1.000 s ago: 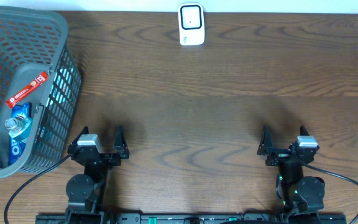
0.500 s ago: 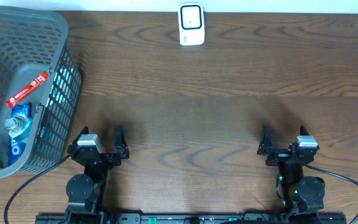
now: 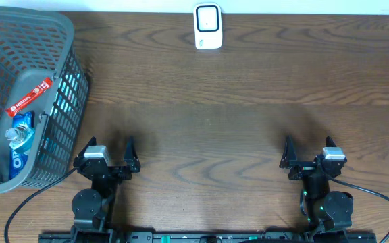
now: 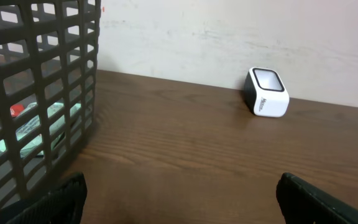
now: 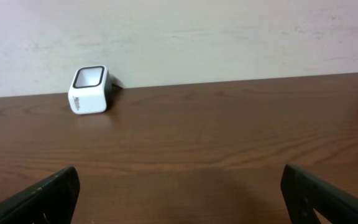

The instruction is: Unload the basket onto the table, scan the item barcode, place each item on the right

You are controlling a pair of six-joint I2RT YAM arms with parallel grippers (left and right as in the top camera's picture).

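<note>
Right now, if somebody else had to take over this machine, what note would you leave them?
Left end effector: open, empty, near the basket.
Right end effector: open, empty.
Items, including a red packet and a bottle, lie in the basket; the scanner stands at the table's far edge.
Done: nothing.
Left: pick an item, show its barcode to the scanner.

Bare table [image 3: 248,121] runs open through the middle and out toward 3 o'clock. A tall mesh basket [image 3: 73,88] walls off the 9 o'clock side. The scanner [image 3: 208,27] stands alone at 12 o'clock, by the far edge.
</note>
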